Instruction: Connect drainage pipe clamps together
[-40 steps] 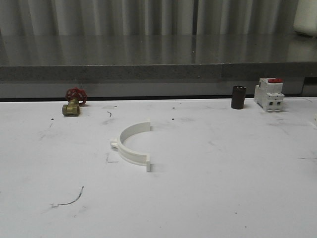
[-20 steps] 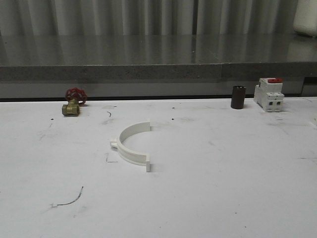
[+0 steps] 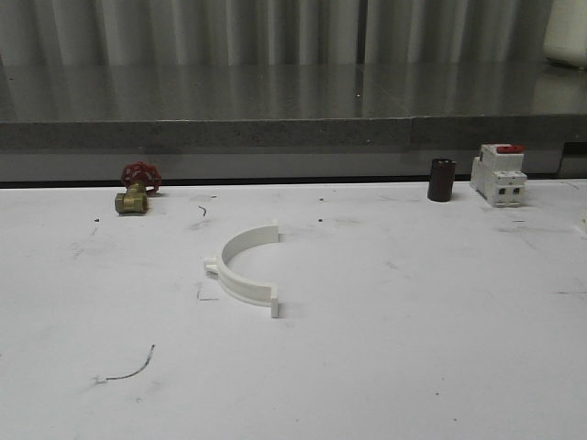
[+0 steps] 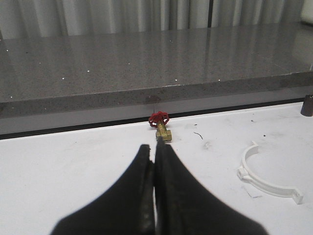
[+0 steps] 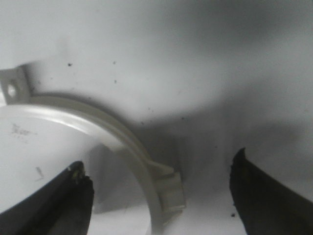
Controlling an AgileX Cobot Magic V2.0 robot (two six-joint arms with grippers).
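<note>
Barely begun: one clamp (image 3: 243, 268) lies alone on the surface (image 3: 413, 348), the other clamp (image 5: 117, 142) sits between the released right claw (image 5: 161, 196), left claw (image 4: 154, 161) clenched empty.

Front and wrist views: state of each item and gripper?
clamp half on the table: lying flat, unjoined, untouched
second clamp half: lying flat between open fingers, not gripped
left gripper: shut, empty
right gripper: open
brass valve: on its side
circuit breaker: upright
dark cylinder: upright
</note>
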